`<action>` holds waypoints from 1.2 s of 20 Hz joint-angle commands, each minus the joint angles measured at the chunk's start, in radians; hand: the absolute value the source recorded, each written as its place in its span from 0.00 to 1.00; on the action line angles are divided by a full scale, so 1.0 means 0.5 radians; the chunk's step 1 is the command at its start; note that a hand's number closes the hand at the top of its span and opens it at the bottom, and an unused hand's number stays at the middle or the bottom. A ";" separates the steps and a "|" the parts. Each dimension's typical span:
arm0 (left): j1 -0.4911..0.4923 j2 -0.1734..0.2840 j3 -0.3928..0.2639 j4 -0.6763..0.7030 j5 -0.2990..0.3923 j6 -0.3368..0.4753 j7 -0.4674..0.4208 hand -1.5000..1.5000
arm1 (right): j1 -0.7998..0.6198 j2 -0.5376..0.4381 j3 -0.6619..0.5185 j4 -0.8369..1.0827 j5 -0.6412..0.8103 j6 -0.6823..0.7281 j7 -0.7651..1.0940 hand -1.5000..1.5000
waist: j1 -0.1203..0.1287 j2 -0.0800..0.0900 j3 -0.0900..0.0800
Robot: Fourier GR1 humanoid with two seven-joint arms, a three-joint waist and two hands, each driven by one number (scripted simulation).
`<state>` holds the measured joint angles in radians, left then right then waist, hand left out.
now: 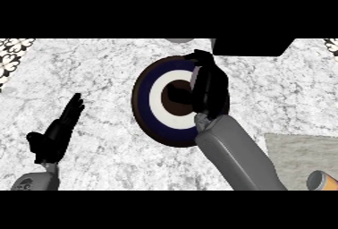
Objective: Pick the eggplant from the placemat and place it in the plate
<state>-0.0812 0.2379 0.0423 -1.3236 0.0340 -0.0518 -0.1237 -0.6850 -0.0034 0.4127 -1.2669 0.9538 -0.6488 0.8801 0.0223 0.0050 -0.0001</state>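
Observation:
The round plate, with a brown rim, a dark blue band, a white ring and a dark centre, lies in the middle of the counter. My right hand hangs over the plate's right half and centre, with its forearm coming in from the lower right. I cannot make out the eggplant: it does not show on the placemat, and a dark shape beside the hand at the plate's centre cannot be told from the hand. My left hand rests open at the left, fingers pointing up, apart from the plate.
The grey placemat fills the lower right corner. An orange and grey object sits at its near right edge. A black object lies at the back, just beyond the plate. Patterned tiles edge the counter at far left.

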 commanded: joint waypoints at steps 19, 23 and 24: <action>0.041 -0.002 0.052 -0.027 -0.006 -0.004 -0.018 0.50 | 1.093 -0.315 -0.130 -0.907 -1.512 -0.813 -1.413 0.00 | -0.044 0.000 0.009; 0.102 -0.036 0.030 -0.047 -0.024 0.013 -0.026 0.50 | 1.444 -0.425 -0.182 -1.091 -1.872 -0.508 -1.879 0.00 | -0.063 -0.008 0.009; 0.036 0.067 0.115 -0.046 0.055 -0.074 0.027 0.50 | 1.404 -0.433 -0.319 -0.987 -2.032 -0.395 -2.001 0.00 | -0.054 -0.004 0.009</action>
<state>-0.0509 0.2376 0.0702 -1.3531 0.0382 -0.0568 -0.1172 -0.0867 -0.1809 0.3172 -1.7432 0.1261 -0.9549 0.0951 -0.0046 0.0022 0.0043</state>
